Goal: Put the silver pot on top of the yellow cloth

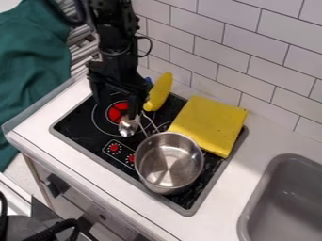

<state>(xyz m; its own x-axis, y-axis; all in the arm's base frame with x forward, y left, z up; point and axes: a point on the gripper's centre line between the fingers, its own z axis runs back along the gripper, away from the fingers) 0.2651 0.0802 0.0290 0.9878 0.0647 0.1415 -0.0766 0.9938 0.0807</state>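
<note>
The black gripper hangs over the stove's rear-left burner, up and to the left of the pot. The silver pot stands upright on the front-right part of the black stovetop, its inside bare and its wire handle pointing up the view towards the gripper. Just past the pot's upper-right rim lies the yellow cloth, folded into a thick rectangle over the stove's back-right edge. Pot and cloth are side by side, with the rim overlapping the cloth's near edge in the view.
A silver spoon-like object is just below the gripper, left of the pot's handle. A yellow object stands right of the gripper. The tiled wall runs behind, and a grey sink lies at the lower right.
</note>
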